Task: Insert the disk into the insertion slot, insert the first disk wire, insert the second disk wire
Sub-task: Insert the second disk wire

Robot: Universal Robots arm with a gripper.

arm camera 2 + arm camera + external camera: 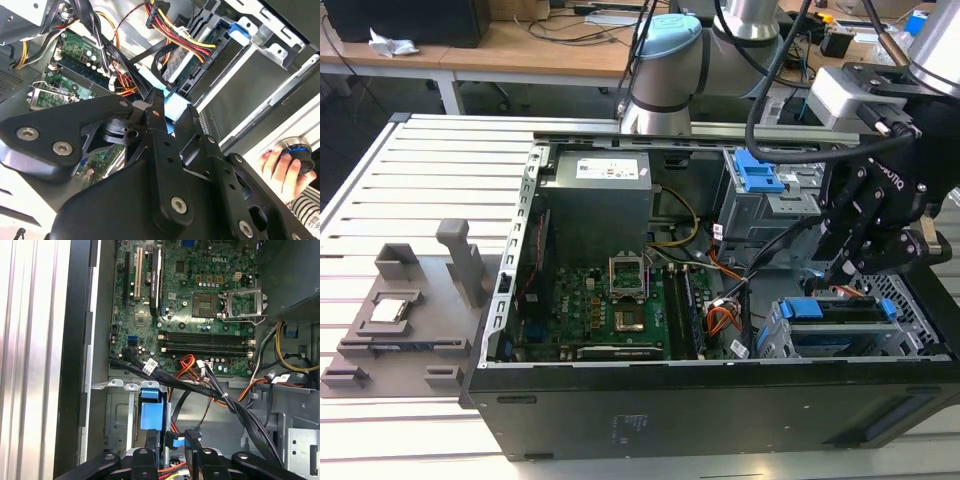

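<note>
The disk (835,322), silver in its blue carrier, lies inside the insertion slot (772,338), the low perforated cage at the case's front corner on the exterior view's right. Its blue carrier tab (150,415) sits at the cage's top. My black gripper (847,272) hangs just above the cage, close to the disk's end. In both wrist views the gripper (171,111) (174,455) points down at the blue tab (167,102). A small blue-and-black wire connector (181,440) sits right at its tip. A black plug with red and yellow wires (172,25) hangs beside the cage.
A taller grey cage with a blue latch (757,175) stands behind the gripper. A black cable bundle (210,387) crosses between the motherboard (620,310) and the slot. A grey fixture holding parts (395,310) lies outside the case. A person's hand rests on a knob (285,167).
</note>
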